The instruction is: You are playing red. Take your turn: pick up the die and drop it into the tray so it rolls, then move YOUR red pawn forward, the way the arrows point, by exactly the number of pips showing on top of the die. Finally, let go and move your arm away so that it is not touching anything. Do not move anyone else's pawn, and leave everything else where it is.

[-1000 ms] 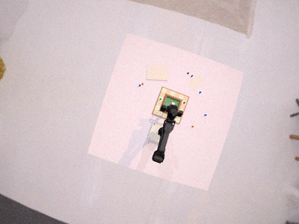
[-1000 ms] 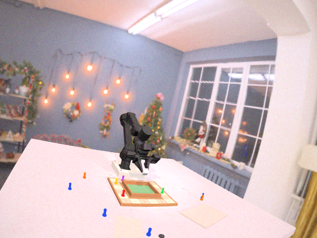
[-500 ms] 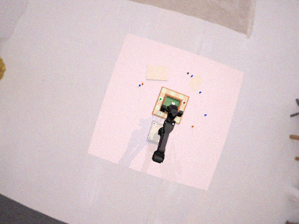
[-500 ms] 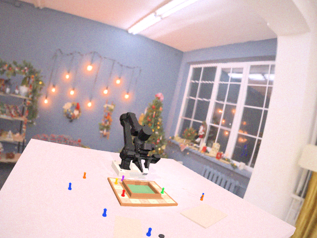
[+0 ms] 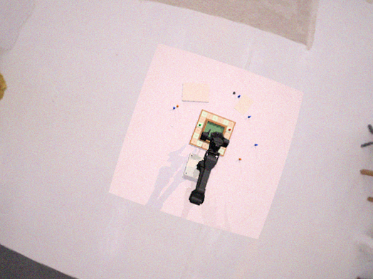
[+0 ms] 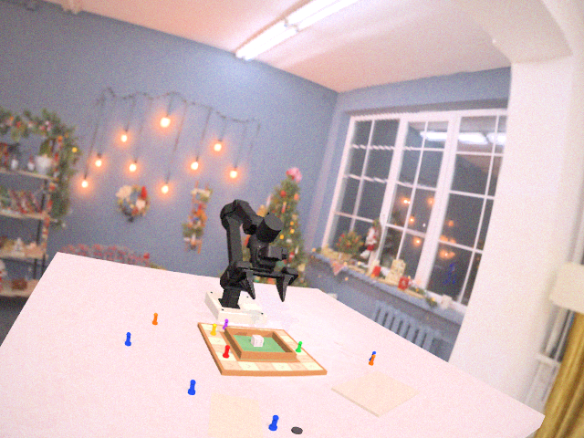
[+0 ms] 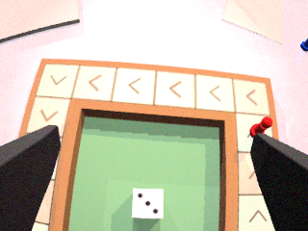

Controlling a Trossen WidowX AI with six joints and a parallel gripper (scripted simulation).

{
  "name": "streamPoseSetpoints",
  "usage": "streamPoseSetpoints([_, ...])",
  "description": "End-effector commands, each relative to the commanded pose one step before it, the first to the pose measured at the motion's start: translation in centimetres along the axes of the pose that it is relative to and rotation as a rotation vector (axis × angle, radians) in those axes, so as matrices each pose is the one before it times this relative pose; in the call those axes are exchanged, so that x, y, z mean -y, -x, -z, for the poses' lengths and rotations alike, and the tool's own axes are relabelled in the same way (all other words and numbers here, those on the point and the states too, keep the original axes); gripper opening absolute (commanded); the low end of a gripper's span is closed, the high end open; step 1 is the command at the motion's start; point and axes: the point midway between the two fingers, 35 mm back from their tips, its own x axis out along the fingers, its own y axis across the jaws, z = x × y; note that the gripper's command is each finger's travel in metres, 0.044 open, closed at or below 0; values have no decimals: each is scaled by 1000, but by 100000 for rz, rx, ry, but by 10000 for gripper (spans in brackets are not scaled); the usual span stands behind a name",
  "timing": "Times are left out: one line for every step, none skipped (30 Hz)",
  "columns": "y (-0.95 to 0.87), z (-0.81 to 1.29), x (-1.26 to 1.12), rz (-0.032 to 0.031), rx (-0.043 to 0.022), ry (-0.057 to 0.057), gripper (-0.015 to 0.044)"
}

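Note:
The white die (image 7: 148, 203) (image 6: 256, 339) lies in the green tray (image 7: 141, 148) (image 6: 272, 348) (image 5: 218, 126), three pips on top. The tray sits in the middle of the board (image 7: 173, 89) (image 6: 264, 366) (image 5: 196, 135), ringed by arrow squares. My red pawn (image 7: 261, 127) (image 6: 226, 350) (image 5: 229, 129) stands on the track at the tray's right edge in the wrist view. My gripper (image 7: 157, 141) (image 6: 266, 289) (image 5: 215, 137) is open and empty, hanging above the tray with the die below it.
A yellow pawn (image 6: 213, 328), a purple pawn (image 6: 225, 323) and a green pawn (image 6: 298, 347) (image 5: 199, 124) also stand on the board.

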Motion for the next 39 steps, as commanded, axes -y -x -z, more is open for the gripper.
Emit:
streamPoseSetpoints([173, -252, -41, -302, -3236, -205, 440])
streamPoseSetpoints([-213, 39, 0, -5, -4272, -50, 440])
streamPoseSetpoints([-261, 40, 0, -5, -5125, -51, 440])
streamPoseSetpoints([-267, 31, 0, -3, -5124, -41, 440])
streamPoseSetpoints([-273, 21, 0, -1, -5123, -32, 440])
streamPoseSetpoints([-278, 11, 0, 1, -5123, -22, 440])
streamPoseSetpoints([-282, 1, -1, 3, -5122, -13, 440])
streamPoseSetpoints([-287, -9, -1, 6, -5121, -5, 440])
streamPoseSetpoints([-291, -19, -1, 8, -5121, 4, 440])
streamPoseSetpoints([-265, -27, -1, 10, -4608, 11, 440])
streamPoseSetpoints([-267, -36, -2, 12, -4608, 17, 440])
streamPoseSetpoints([-269, -45, -2, 14, -4608, 24, 440])
streamPoseSetpoints([-271, -54, -2, 17, -4608, 30, 440])
streamPoseSetpoints([-273, -63, -2, 19, -4608, 36, 440])
streamPoseSetpoints([-274, -73, -3, 22, -4608, 42, 440])
streamPoseSetpoints([-271, -81, -3, 24, -4532, 46, 440])
streamPoseSetpoints([-207, -69, -2, 20, -3457, 39, 440])
streamPoseSetpoints([-124, -45, -1, 13, -2074, 25, 440])
streamPoseSetpoints([-41, -16, 0, 4, -691, 9, 440])
streamPoseSetpoints([0, 0, 0, 0, 0, 0, 440])
streamPoseSetpoints([135, 214, -33, -344, 5496, -505, 440])
streamPoseSetpoints([0, 0, 0, 0, 0, 0, 440])
streamPoseSetpoints([-16, -78, 80, 19, -29, -6, 414])
streamPoseSetpoints([-49, -233, 242, 57, -86, -19, 387])
streamPoseSetpoints([-87, -383, 414, 90, -142, -32, 361])
streamPoseSetpoints([-132, -525, 601, 119, -197, -45, 335])
streamPoseSetpoints([-187, -653, 808, 139, -248, -60, 309])
streamPoseSetpoints([-256, -763, 1041, 150, -296, -76, 282])
streamPoseSetpoints([-312, -810, 1214, 196, -531, -15, 256])
streamPoseSetpoints([-342, -753, 1254, 196, -712, 46, 230])
streamPoseSetpoints([-375, -689, 1289, 163, -816, 81, 204])
streamPoseSetpoints([-376, -588, 1209, 140, -1015, 162, 200])
streamPoseSetpoints([-377, -448, 1099, 92, -1108, 206, 200])
streamPoseSetpoints([-397, -394, 1107, 29, -1082, 199, 200])
streamPoseSetpoints([-306, -259, 825, -17, -786, 144, 200])
streamPoseSetpoints([-191, -143, 502, -26, -469, 86, 200])
streamPoseSetpoints([-65, -46, 168, -11, -156, 29, 200])
streamPoseSetpoints([0, 0, 0, 0, 0, 0, 200])
streamPoseSetpoints([0, 0, 0, 0, 0, 0, 200])
